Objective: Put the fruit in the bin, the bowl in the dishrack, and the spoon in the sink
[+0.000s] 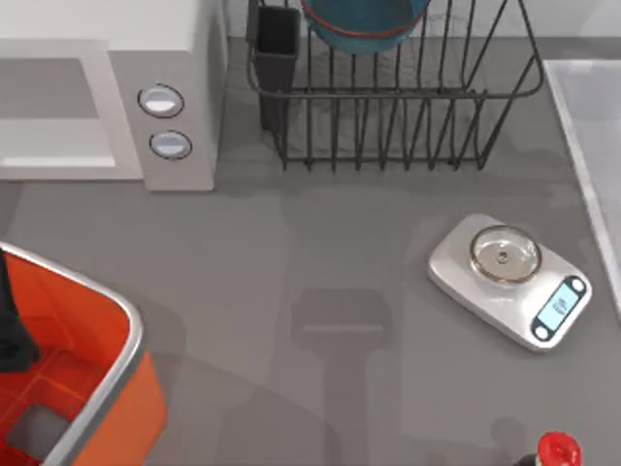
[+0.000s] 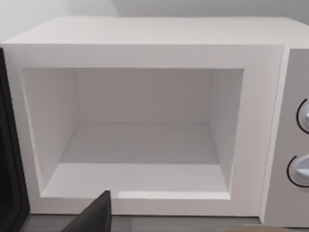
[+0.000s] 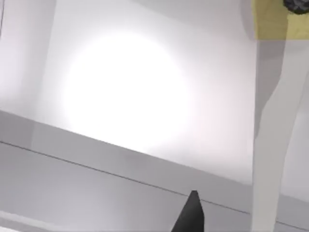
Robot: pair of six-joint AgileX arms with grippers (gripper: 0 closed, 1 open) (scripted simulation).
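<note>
your bowl [image 1: 364, 24] already sits in the dishrack [image 1: 388, 97], top centre; perhaps the left arm hangs over the bin [image 1: 107, 388], lower left. grip state: cannot tell. find the spoon next.

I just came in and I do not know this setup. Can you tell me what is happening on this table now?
The bowl already sits in the dishrack at the back of the table. The left arm is over the orange bin at the left edge, and its wrist camera faces the open white microwave. The right wrist camera looks at a pale surface, possibly the sink on the right. A kitchen scale and a red-capped bottle stand untouched.
</note>
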